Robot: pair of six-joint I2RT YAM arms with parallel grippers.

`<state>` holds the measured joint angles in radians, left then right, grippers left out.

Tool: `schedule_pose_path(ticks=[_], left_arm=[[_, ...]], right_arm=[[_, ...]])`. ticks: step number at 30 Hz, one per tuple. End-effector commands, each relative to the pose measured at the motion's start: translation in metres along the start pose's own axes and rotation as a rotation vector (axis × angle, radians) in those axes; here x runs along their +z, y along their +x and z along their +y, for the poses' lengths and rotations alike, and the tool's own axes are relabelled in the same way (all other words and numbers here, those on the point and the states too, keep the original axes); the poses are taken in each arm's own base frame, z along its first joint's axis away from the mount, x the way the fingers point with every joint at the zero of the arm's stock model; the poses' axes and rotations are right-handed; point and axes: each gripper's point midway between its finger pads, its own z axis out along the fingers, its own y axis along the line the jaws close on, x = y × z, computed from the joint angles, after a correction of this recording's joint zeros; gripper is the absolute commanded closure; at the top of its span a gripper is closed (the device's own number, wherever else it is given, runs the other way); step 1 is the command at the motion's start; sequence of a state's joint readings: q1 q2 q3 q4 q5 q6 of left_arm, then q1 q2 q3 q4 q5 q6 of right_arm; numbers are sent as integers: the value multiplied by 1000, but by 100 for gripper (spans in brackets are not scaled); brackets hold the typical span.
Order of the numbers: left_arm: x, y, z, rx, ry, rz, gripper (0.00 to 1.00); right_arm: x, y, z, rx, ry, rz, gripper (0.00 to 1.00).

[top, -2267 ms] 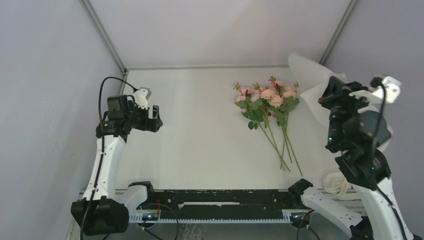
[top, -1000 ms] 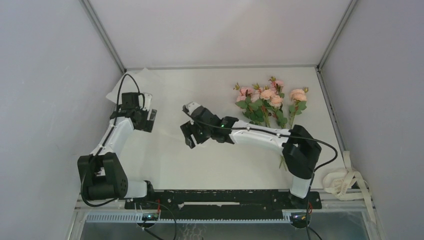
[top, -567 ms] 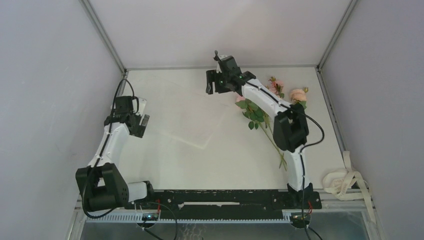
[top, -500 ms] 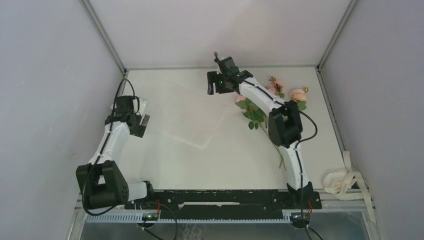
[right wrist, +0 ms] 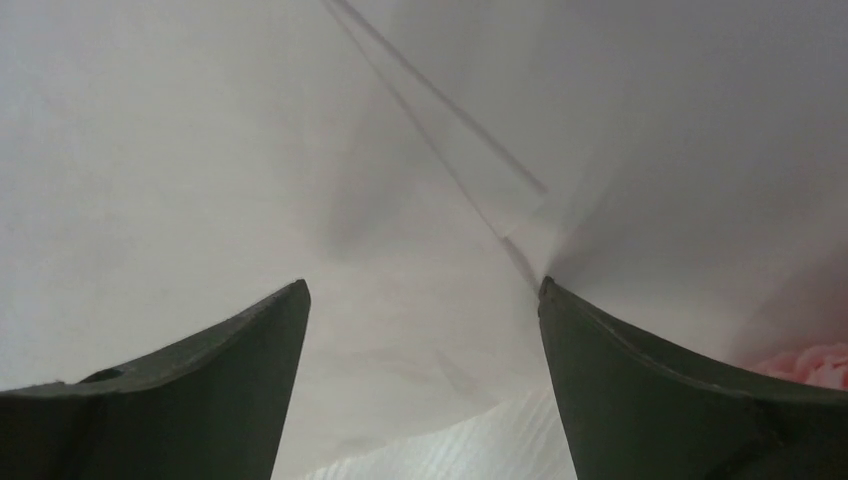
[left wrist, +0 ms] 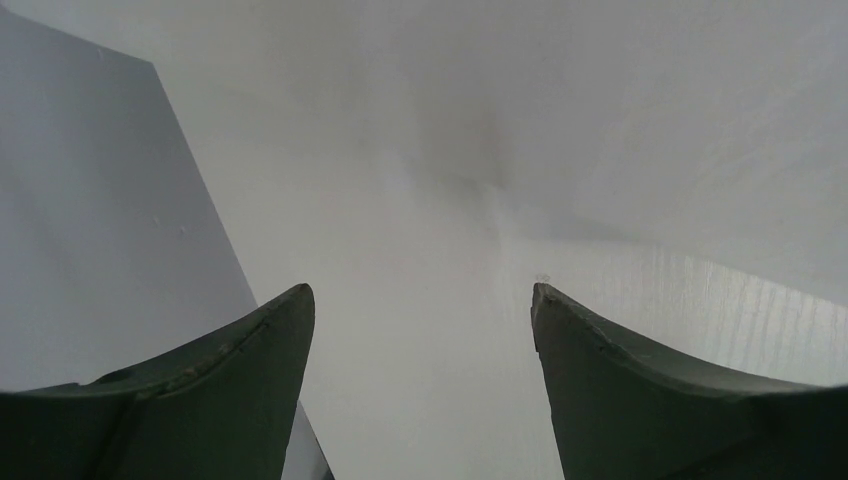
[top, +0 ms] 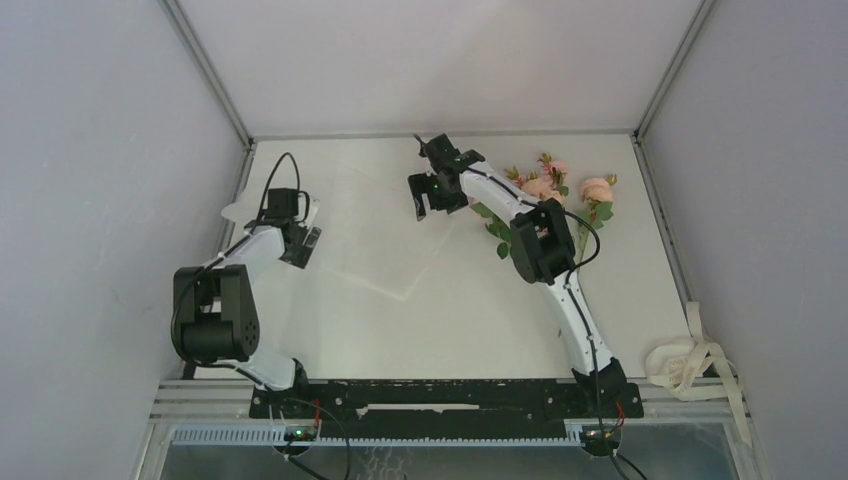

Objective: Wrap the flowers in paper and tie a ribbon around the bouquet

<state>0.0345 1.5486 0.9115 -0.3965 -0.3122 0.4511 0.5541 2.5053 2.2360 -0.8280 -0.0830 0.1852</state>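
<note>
The paper [top: 370, 255] lies spread across the left and middle of the table, with a crease near its front corner. The flowers [top: 548, 187], pale pink roses with green leaves, lie at the back right, partly hidden behind the right arm. The ribbon [top: 690, 360] sits in loose loops off the table's right front edge. My left gripper [top: 303, 240] hangs open over the paper's left part. My right gripper [top: 424, 200] is open over the paper's back part, just left of the flowers. In the right wrist view a fold of the paper [right wrist: 450, 160] runs between the fingers and a pink rose [right wrist: 812, 365] shows at the lower right.
Grey walls [top: 110, 150] close in the table on the left, back and right. The paper's left corner [top: 232, 210] curls up against the left wall. The right arm [top: 545, 250] stretches over the flower stems.
The right gripper swung from the table's right side to the back beside the flowers and opened wider. The left gripper shifted slightly left. The paper's lifted back-left corner has dropped and the sheet lies flatter.
</note>
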Motion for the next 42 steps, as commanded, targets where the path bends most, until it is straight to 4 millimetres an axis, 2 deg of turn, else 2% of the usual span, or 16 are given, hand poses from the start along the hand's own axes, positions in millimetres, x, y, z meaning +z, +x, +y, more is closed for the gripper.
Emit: schedule_pose_path(ticks=[1, 5, 9, 11, 13, 14, 16, 18, 20, 24, 28, 30, 33, 36, 39, 42], left_arm=[[8, -5, 3, -21, -42, -20, 17], [14, -7, 1, -26, -44, -13, 17], [15, -12, -3, -35, -20, -29, 17], [13, -14, -6, -35, 3, -41, 17], [9, -17, -9, -35, 32, -57, 17], [6, -20, -11, -37, 47, -67, 17], [-4, -26, -15, -41, 95, -95, 17], [-19, -30, -21, -29, 146, -128, 16], [-28, -27, -19, -34, 166, -128, 14], [-30, -13, 19, -177, 119, -81, 12], [-6, 12, 68, -331, 33, 31, 12], [11, 20, 80, -354, 8, 93, 9], [37, 21, 82, -353, 0, 161, 2], [51, 8, 79, -271, -60, 207, 0], [45, -21, 58, -90, -78, 169, 0], [44, -39, 30, 31, -51, 148, 0]], right_arm=[[12, 44, 21, -7, -124, 154, 15], [-9, 48, 45, 16, -267, 138, 55], [-45, 47, 55, 38, -351, 63, 81], [-60, 51, 60, 62, -395, 41, 100], [-78, 56, 72, 67, -461, 0, 100], [-81, 69, 76, 78, -485, 12, 100], [-89, 77, 82, 84, -517, -4, 100], [-89, 80, 73, 100, -469, -22, 97], [-85, 69, 54, 120, -370, -60, 82], [-65, 45, 30, 165, -260, -84, 54], [-37, 31, 33, 171, -233, -54, 30], [-23, 26, 39, 162, -228, -40, 22], [-3, 32, 48, 152, -236, 9, 21], [0, 48, 78, 115, -352, 71, 21], [-11, 69, 119, 56, -523, 129, 22], [-24, 88, 142, 56, -622, 157, 24]])
